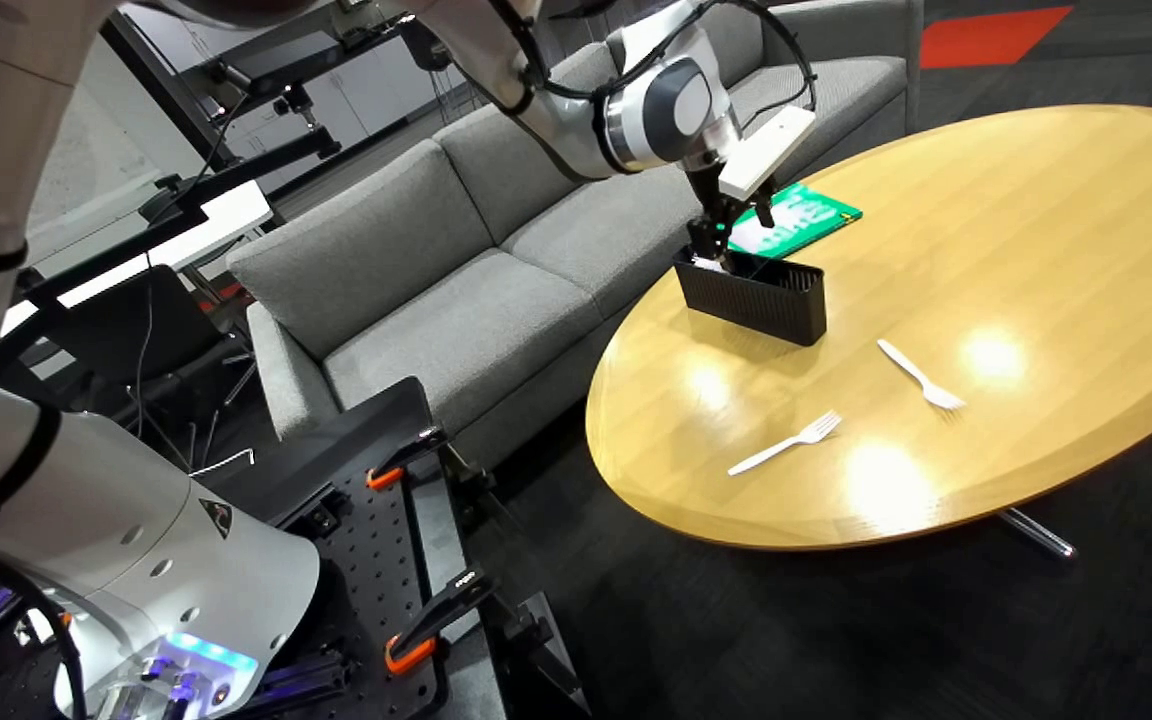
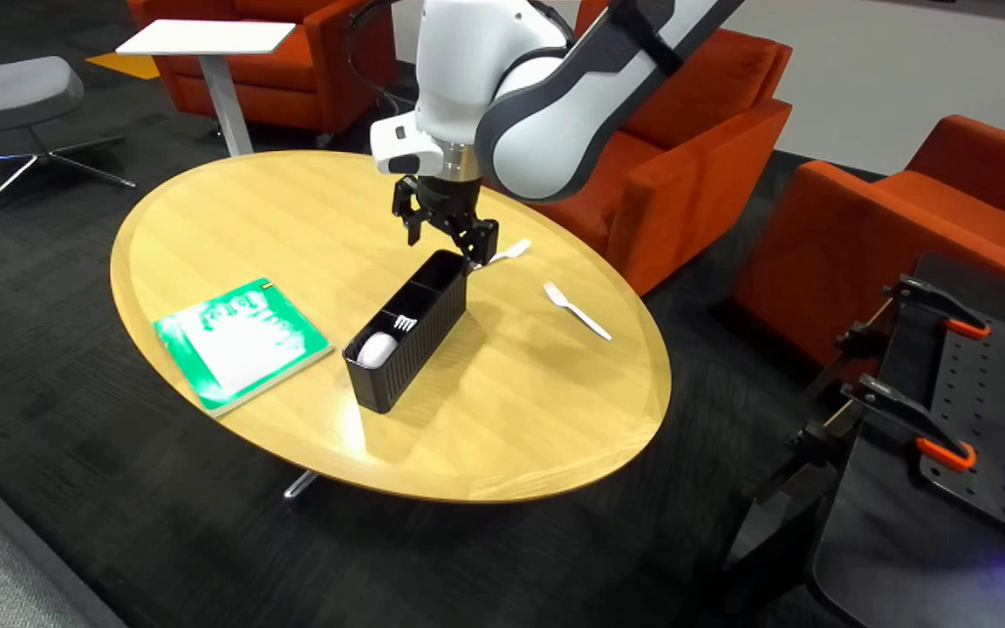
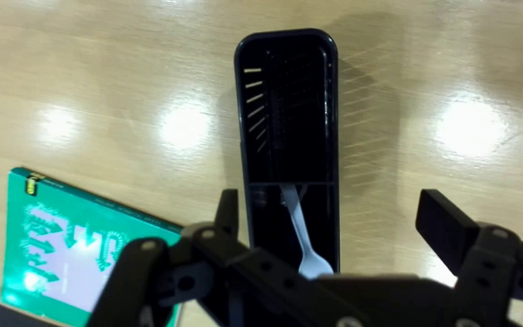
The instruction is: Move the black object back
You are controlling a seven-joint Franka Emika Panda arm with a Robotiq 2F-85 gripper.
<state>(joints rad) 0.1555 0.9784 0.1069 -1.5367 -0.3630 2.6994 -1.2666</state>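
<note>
Black cutlery tray (image 2: 422, 338): one. Long, narrow, slotted, partitioned inside. Stands upright on the oval wooden surface (image 2: 546, 427), between the green book (image 2: 245, 349) and the loose forks (image 1: 784, 447) (image 1: 921, 378); near the book, not touching it.

Pincer (image 2: 447, 242): one. Jaws spread wide, nothing held. Hangs above the tray; in the wrist view one jaw shows just beside a long wall of it, the other well apart. Whether either touches, cannot tell.

Progress, by judgement: completion unproven. The tray is down and ungripped. Nothing in view marks where "back" lies, so whether the tray stands at its goal or away from it cannot be settled. If away, the grip, the shift and the release are all left to do; if at its goal, only drawing the pincer clear.

Counts:
Loose forks, white: two, lying flat, apart from each other.
Spoon (image 3: 303, 236), white: one, inside the tray.
Tray fork (image 2: 405, 323), white: one, known by its tines in an exterior view; further cutlery may be hidden.
Green book: one, lying flat near the surface's edge.
Grey sofa (image 1: 496, 330): one, partly hidden.
Orange armchairs (image 2: 284, 70) (image 2: 703, 166) (image 2: 869, 253): three, none whole.
Orange-tipped clamps (image 2: 939, 303) (image 2: 917, 420): two.
</note>
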